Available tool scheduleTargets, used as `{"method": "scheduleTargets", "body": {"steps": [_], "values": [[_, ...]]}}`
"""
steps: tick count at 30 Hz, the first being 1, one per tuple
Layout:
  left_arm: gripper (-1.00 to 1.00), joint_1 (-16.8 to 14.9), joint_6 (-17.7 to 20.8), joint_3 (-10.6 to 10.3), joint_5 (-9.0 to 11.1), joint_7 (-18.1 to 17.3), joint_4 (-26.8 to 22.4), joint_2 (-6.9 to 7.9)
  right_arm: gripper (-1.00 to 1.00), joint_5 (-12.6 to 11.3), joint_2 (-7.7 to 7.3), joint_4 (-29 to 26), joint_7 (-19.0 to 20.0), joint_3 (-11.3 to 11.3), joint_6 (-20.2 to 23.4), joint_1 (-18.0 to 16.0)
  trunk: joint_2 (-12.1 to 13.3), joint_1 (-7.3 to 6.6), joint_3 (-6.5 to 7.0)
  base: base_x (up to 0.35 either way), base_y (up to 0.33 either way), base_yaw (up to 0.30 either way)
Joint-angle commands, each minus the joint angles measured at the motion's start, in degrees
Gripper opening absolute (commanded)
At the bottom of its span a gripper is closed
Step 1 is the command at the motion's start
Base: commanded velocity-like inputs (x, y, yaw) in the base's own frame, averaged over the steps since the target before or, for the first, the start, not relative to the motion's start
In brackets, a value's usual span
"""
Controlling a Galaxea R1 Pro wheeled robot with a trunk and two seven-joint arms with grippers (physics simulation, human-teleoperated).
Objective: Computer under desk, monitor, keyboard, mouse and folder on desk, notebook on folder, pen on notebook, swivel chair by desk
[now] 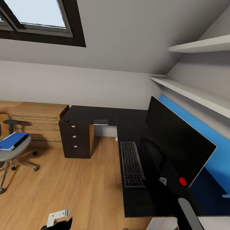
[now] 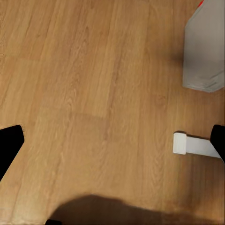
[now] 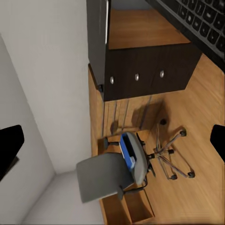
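Note:
The black desk (image 1: 94, 114) runs along the right wall and turns left to its drawer unit (image 1: 75, 139). On it the monitor (image 1: 177, 144) stands upright with the keyboard (image 1: 131, 164) flat in front of it. A small grey notebook (image 1: 101, 121) lies at the desk's inner corner. At the left, the swivel chair (image 1: 0, 151) carries the blue folder (image 1: 10, 141) on its seat. My left gripper (image 2: 112, 140) hangs open over bare floor. My right gripper (image 3: 112, 145) is open and empty above the desk, facing the swivel chair (image 3: 112, 176) and folder (image 3: 129, 150).
A light wooden shelf unit (image 1: 37, 121) stands behind the chair. Wall shelves (image 1: 201, 97) jut out above the monitor. Below my left gripper are the desk's white foot (image 2: 192, 144) and a pale grey box (image 2: 206, 47). Open wood floor (image 1: 79, 189) lies between chair and desk.

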Motion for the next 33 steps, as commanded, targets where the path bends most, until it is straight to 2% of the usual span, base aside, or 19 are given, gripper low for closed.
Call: {"method": "scheduleTargets", "body": {"steps": [1,8,19,22,23,25,26,27,28,29,30,31,32,33], "values": [[1.00,-0.02,0.13,-0.15,0.47,0.47,-0.14,0.06,1.00,-0.10,0.01,-0.01,-0.01,-0.09,0.29,-0.03,-0.09,-0.01,-0.09,-0.334,-0.048,0.000],[1.00,-0.02,0.13,-0.15,0.47,0.47,-0.14,0.06,1.00,-0.10,0.00,0.01,-0.01,-0.09,0.29,-0.03,-0.09,-0.01,-0.09,-0.320,-0.122,0.000],[1.00,-0.02,0.13,0.10,0.54,0.47,-0.14,0.06,1.00,-0.03,0.01,-0.05,0.20,0.01,-0.05,-0.03,-0.09,-0.01,-0.09,-0.231,-0.249,0.000],[1.00,-0.02,0.16,0.71,0.49,0.49,-0.14,0.06,1.00,0.90,0.01,-0.05,0.24,0.17,-0.34,-0.03,-0.09,-0.01,-0.09,-0.216,-0.183,0.000],[1.00,-0.02,0.18,0.88,0.48,0.55,-0.14,0.06,1.00,1.92,0.01,-0.05,0.24,0.24,-0.40,-0.03,-0.09,-0.01,-0.09,-0.235,-0.166,0.000],[1.00,-0.02,0.20,1.05,0.48,0.61,0.11,0.06,1.00,4.58,0.06,-0.06,0.28,0.45,-0.45,-0.03,-0.09,-0.01,-0.09,-0.249,-0.160,0.000],[1.00,-0.02,0.21,1.16,0.47,0.59,0.56,0.06,1.00,7.43,0.08,-0.06,0.30,0.92,-0.47,-0.03,-0.09,-0.01,-0.09,-0.261,-0.155,0.000],[1.00,-0.02,0.21,1.18,0.45,0.57,0.81,0.06,1.00,9.27,0.10,-0.06,0.29,1.37,-0.50,-0.03,-0.09,-0.01,-0.09,-0.264,-0.154,0.000],[1.00,-0.02,0.21,1.21,0.43,0.54,1.21,0.06,1.00,13.56,0.19,-0.06,0.28,2.60,-0.63,-0.03,-0.09,-0.01,-0.09,-0.270,-0.151,0.000],[1.00,-0.02,0.21,1.22,0.42,0.52,1.38,0.06,1.00,15.85,0.26,-0.06,0.27,3.25,-0.82,-0.03,-0.09,-0.01,-0.09,-0.272,-0.150,0.000],[1.00,-0.02,0.25,1.23,0.40,0.51,1.63,0.06,1.00,20.41,0.59,-0.07,0.27,4.43,-1.58,-0.03,-0.09,-0.01,-0.09,-0.274,-0.149,0.000],[1.00,-0.02,0.25,1.24,0.40,0.49,1.81,0.06,1.00,24.62,1.16,-0.15,0.31,5.27,-2.92,-0.03,-0.09,-0.01,-0.09,-0.276,-0.147,0.000],[1.00,-0.02,0.26,1.25,0.39,0.48,1.99,0.06,1.00,30.20,2.33,-0.31,0.37,6.23,-5.97,-0.03,-0.09,-0.01,-0.09,-0.277,-0.144,0.000],[1.00,-0.02,0.26,1.25,0.39,0.51,2.16,0.08,1.00,33.76,3.23,-0.37,0.39,6.96,-8.50,-0.03,-0.09,-0.01,-0.09,-0.278,-0.140,0.000]]}}
